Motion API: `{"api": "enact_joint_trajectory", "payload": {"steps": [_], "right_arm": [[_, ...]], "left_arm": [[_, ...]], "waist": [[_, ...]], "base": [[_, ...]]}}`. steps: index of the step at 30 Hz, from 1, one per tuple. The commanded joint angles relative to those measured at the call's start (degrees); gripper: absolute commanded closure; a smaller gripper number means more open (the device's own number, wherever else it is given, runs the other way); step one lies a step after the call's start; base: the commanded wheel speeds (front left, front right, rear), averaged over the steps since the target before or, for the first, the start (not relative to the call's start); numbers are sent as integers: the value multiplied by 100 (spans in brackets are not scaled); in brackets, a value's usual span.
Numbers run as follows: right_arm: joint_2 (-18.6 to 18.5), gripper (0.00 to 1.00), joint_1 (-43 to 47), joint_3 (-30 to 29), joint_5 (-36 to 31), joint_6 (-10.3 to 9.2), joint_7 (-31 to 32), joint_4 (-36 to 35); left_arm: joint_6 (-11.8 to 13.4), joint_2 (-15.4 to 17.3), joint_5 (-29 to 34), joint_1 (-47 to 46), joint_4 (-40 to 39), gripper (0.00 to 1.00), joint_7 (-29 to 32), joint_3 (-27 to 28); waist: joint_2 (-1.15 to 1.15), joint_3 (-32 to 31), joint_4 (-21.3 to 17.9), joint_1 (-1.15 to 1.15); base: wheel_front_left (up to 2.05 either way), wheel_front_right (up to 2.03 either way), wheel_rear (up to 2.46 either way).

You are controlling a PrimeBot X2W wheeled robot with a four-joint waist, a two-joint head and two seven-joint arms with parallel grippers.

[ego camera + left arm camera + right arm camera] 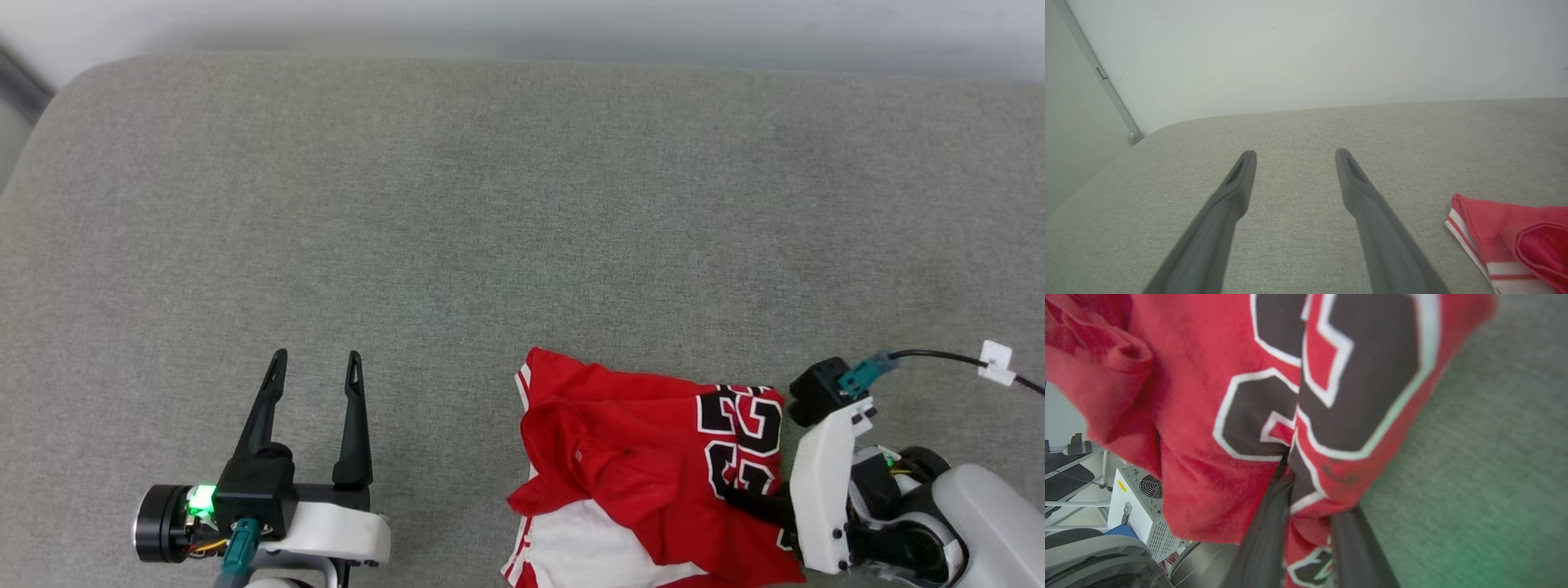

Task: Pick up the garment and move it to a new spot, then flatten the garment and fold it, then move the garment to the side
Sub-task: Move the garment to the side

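Note:
The garment (620,433) lies crumpled at the near right of the grey padded surface (490,204): red cloth, a white sleeve with striped trim, black white-outlined numerals. My right gripper (747,502) reaches in from the right, and its dark fingers are pinched into the cloth by the numerals. In the right wrist view the garment (1208,375) bunches between and over that gripper (1310,490), hiding the tips. My left gripper (317,359) rests at the near left, open and holding nothing, well clear of the shirt. The left wrist view shows this gripper (1295,153) spread wide, with the garment's striped edge (1494,228) at lower right.
A pale wall (1306,53) runs behind the surface's far edge. The rounded far-left corner of the surface (90,82) drops off beside a wall strip. A black cable with a white tag (996,359) trails from my right wrist. A white machine with a fan grille (1139,498) stands beyond the near edge.

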Motion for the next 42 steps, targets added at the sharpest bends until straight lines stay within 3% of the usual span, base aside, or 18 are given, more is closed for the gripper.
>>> {"api": "enact_joint_trajectory", "payload": {"steps": [1, 9, 17, 22, 32, 42], "right_arm": [[25, 100, 19, 214, -12, -30, -107, 130], [-548, 100, -669, 640, -136, -21, -646, -490], [-1349, 100, -1328, 942, -316, -21, -584, -1346], [-1834, 100, -1428, 768, -345, -20, -602, -1507], [-2512, 100, -1548, -50, -683, -21, -789, -678], [-2338, 100, -2031, -986, -1512, -22, -1007, 673]], "left_arm": [[11, -1, 40, 4, 18, 0, -12, 10], [86, -7, 10, 238, 53, 0, -12, 97], [121, 5, -38, 431, -77, 0, -12, 279], [70, 43, 4, 308, -156, 0, -12, 322], [-9, 268, 86, -34, -389, 0, -12, 449], [-37, 533, 172, -403, -756, 0, -12, 480]], "waist": [[0, -79, -36, 0], [0, -454, -352, 0], [0, -544, -1141, 0], [0, -332, -1624, 0], [0, 505, -2204, 0], [0, 1386, -2226, 0]], "base": [[0, 0, 0], [0, 0, 0], [0, 0, 0], [0, 0, 0], [0, 0, 0], [0, 0, 0]]}}
